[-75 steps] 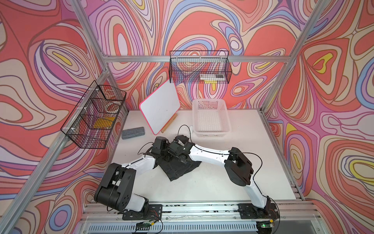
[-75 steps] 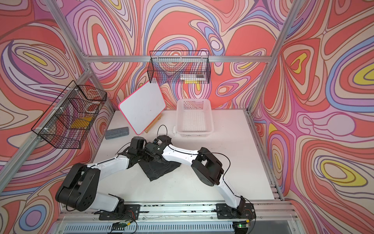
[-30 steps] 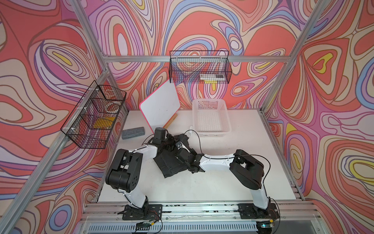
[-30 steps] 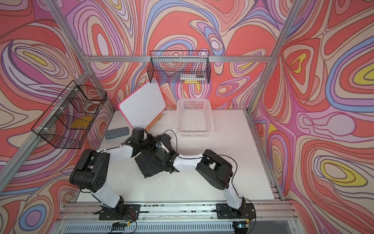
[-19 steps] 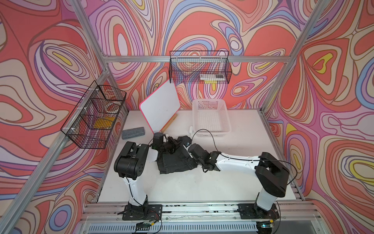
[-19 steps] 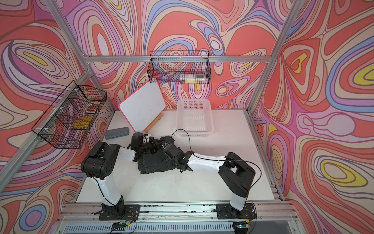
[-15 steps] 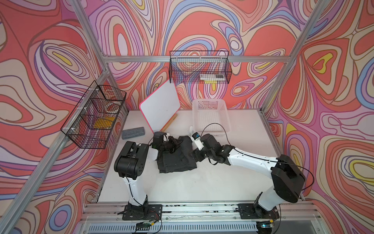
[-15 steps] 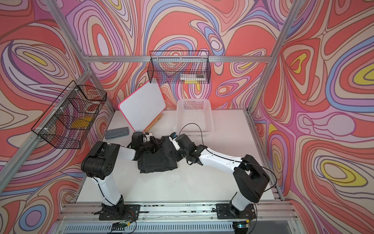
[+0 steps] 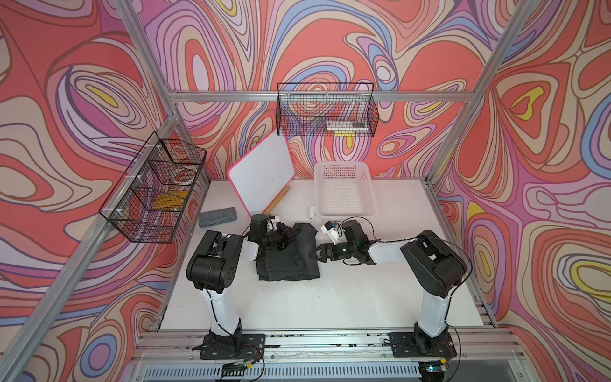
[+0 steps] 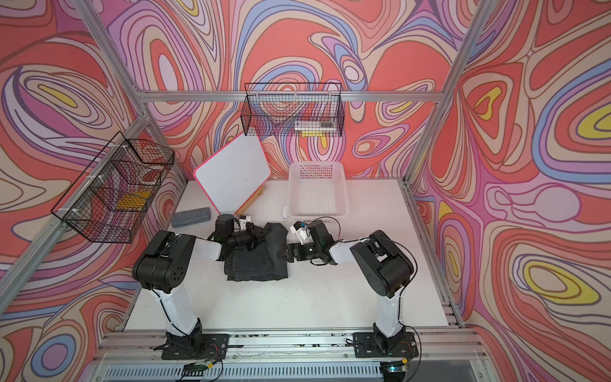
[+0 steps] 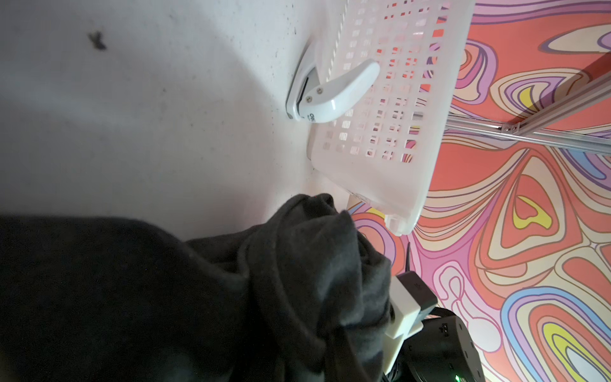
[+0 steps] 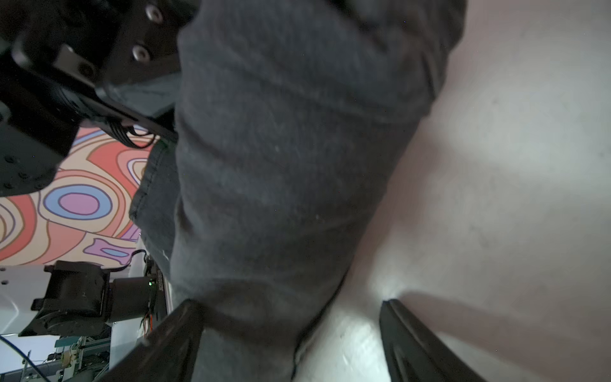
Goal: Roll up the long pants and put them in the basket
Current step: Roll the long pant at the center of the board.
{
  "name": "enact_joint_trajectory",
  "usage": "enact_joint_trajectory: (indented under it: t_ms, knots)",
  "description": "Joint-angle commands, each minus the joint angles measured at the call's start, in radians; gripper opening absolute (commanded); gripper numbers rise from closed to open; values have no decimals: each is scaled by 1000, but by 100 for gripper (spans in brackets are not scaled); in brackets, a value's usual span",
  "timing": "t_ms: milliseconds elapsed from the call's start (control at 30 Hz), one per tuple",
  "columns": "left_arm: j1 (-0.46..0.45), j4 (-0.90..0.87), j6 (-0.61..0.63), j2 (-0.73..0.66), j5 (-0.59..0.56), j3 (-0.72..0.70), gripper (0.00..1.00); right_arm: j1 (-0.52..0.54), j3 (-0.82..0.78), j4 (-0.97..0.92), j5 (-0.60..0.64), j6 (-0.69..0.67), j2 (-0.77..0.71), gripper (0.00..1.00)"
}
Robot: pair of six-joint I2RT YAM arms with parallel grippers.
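Long pants (image 9: 287, 261): dark, loosely folded bundle mid-worktop (image 9: 330, 307), between your two arms.

Right gripper (image 9: 318, 256): at the bundle's right edge, jaws apart. In the right wrist view one finger (image 12: 165, 344) lies against cloth and its partner is over bare worktop. It clamps nothing.

Left gripper (image 9: 287, 235): on the far left corner, buried in bunched cloth. You cannot tell whether it pinches.

Judgement: the far end looks lumpy and the roll slack. Flatten that bunch first. Then take one edge with both grippers level and turn evenly, pressing down so the layers stay tight.

White perforated basket (image 9: 344, 198): just beyond the pants, looks empty. A small white tool (image 9: 311, 212) lies outside it at the near left corner.

Left-wall wire basket (image 9: 132, 211): a yellow thing in the middle compartment, something pale in the far one.

Back-wall wire basket (image 9: 297, 109): a pale bar over a yellow strip, towards its right end.
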Motion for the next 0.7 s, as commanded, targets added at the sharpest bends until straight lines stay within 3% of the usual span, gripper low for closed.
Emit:
enact_joint_trajectory:
  t_ms: [0,100,233,300,400,500,567,667]
  knots:
    - [-3,6,26,22,37,-18,0,8,35,132,-60,66,84,86]
    - [-8,12,24,19,43,-20,0,17,48,228,-72,117,139,82]
    - [-20,5,30,17,43,-18,0,36,62,338,-61,176,206,70]
    - [-26,6,29,21,39,-24,0,38,61,427,-34,232,233,58]
    - [-37,5,29,22,40,-34,0,39,66,519,13,312,251,22]
    - [-43,-9,40,11,39,-43,0,39,47,574,50,396,222,7]
    - [-43,-88,92,-26,18,-34,0,45,36,496,80,396,162,1]
    - [-43,-397,288,-137,-68,40,8,79,65,145,182,301,20,0]
